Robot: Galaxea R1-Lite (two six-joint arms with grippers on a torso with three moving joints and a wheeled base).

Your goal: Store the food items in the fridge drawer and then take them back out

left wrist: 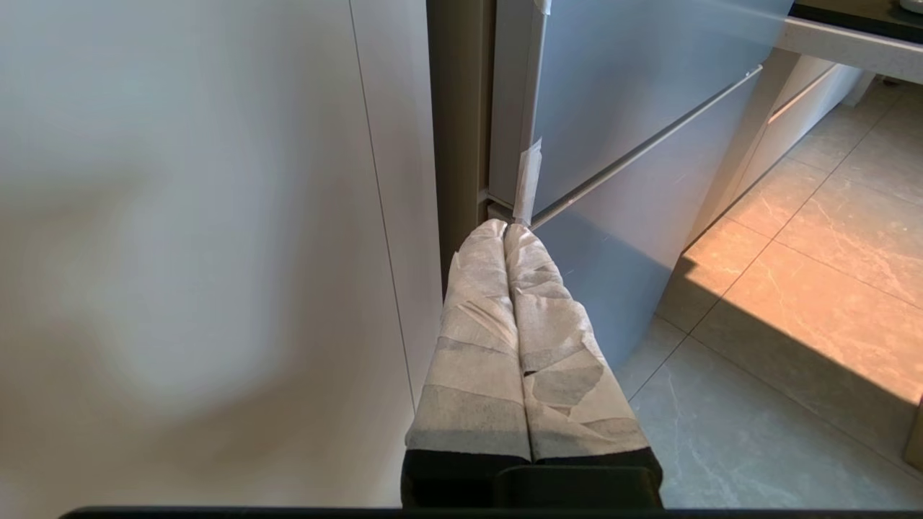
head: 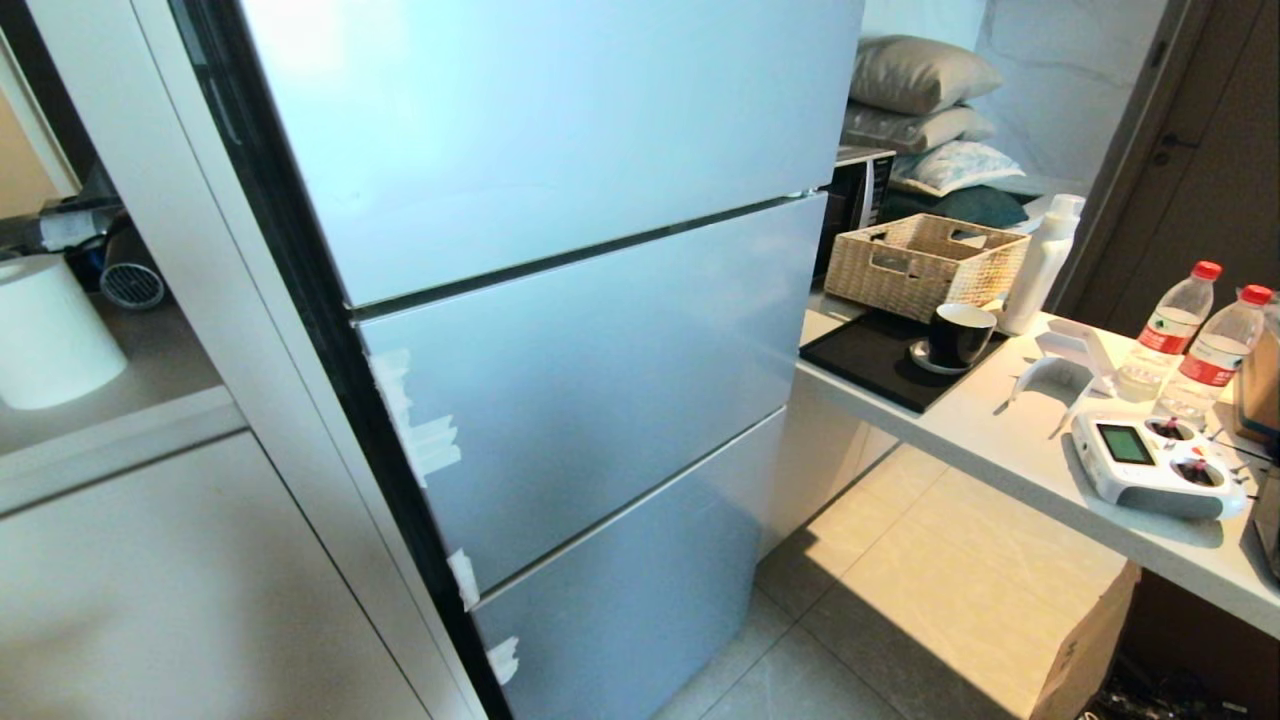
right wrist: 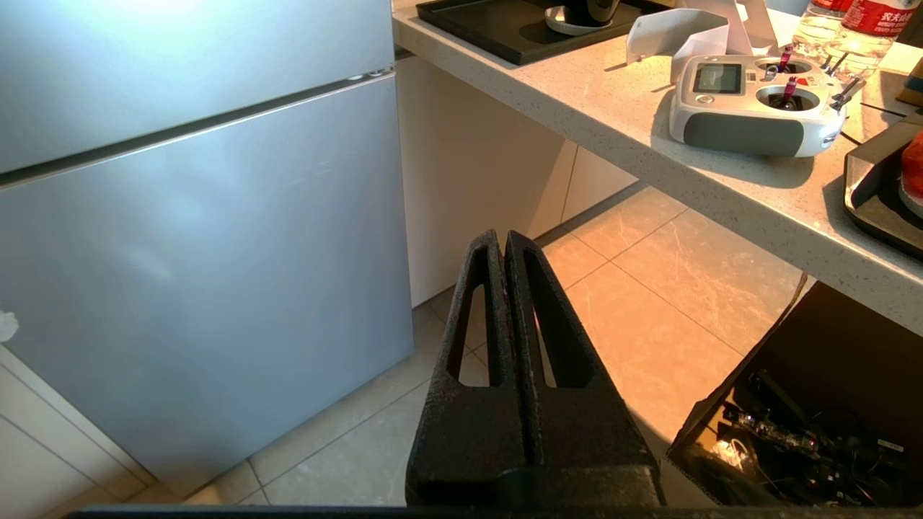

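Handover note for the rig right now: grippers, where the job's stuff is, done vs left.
Left gripper: shut, empty, tape-wrapped fingers pointing at the taped edge of the pale blue three-door fridge.
Right gripper: shut, empty, hanging over the tiled floor beside the fridge.
All fridge doors are closed; the drawer is not visible.
Food items: not clearly in view; something red lies on a dark tray at the counter's edge.
Done: nothing. Left: everything.
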